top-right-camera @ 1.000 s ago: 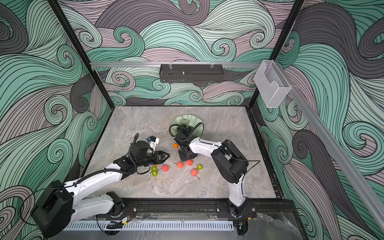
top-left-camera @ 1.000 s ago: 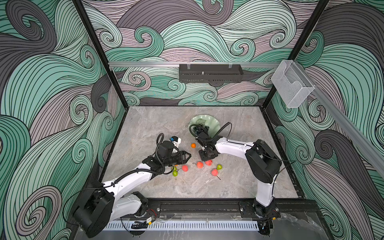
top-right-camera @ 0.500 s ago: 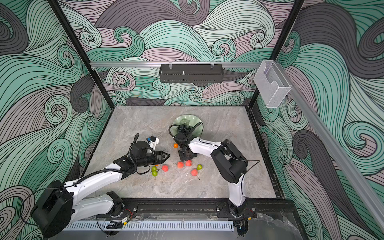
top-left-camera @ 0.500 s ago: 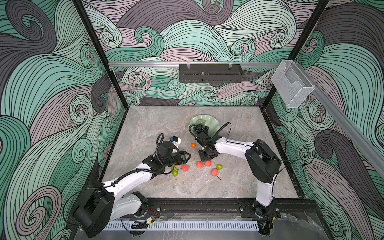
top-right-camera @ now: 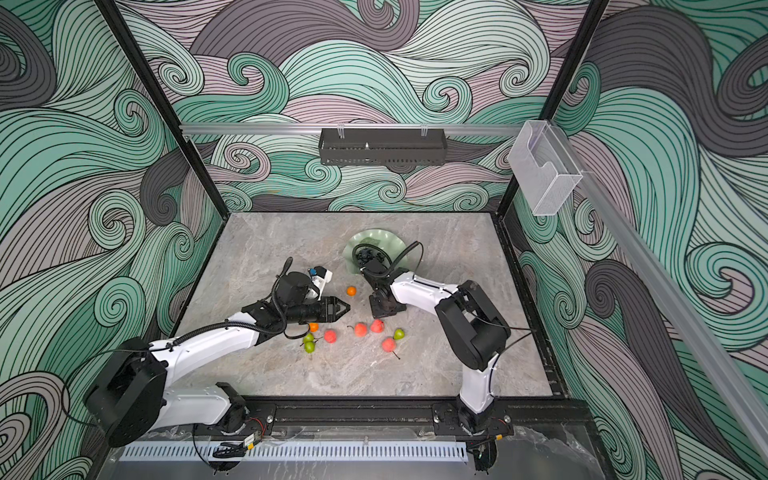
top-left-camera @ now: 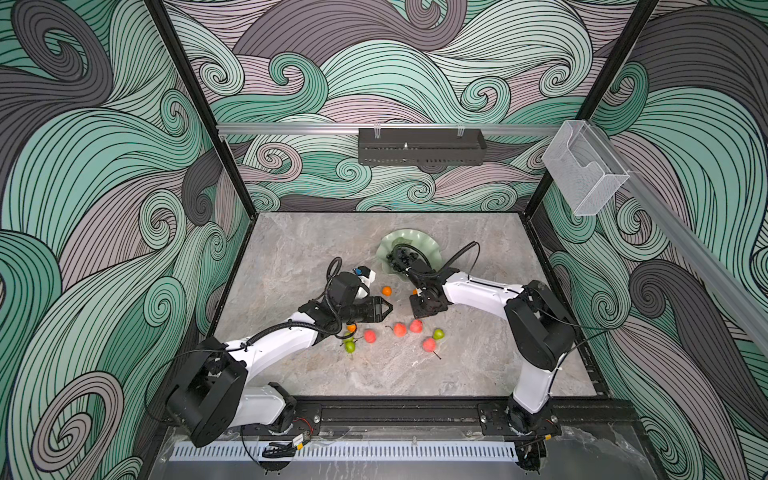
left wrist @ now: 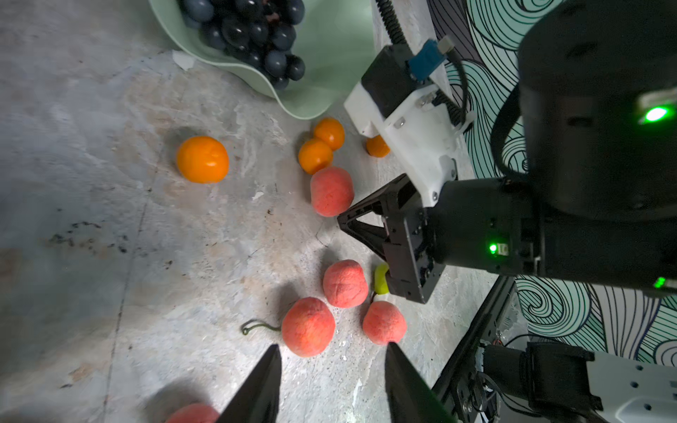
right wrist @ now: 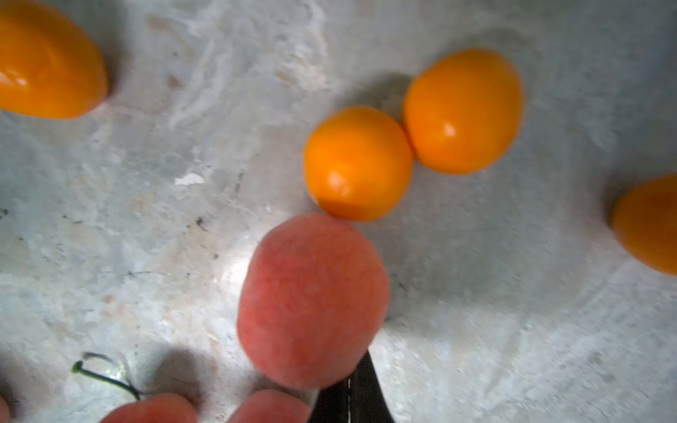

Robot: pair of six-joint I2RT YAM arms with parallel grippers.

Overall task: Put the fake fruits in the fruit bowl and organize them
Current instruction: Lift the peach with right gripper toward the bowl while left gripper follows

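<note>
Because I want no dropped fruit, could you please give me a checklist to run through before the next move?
1. Right gripper closed: ok.
2. Peach secured in it: no; it lies against the shut tips.
3. Left gripper open, empty: ok.
4. Fruit bowl has room: ok; only the grape bunch visible inside.
5. Grippers apart from each other: ok.

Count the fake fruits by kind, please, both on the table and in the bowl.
Oranges: 5, one half hidden under the left arm
Peaches: 5, one shown only in the wrist views
Green pears: 3
Grape bunch: 1, in the fruit bowl
Total: 14
</note>
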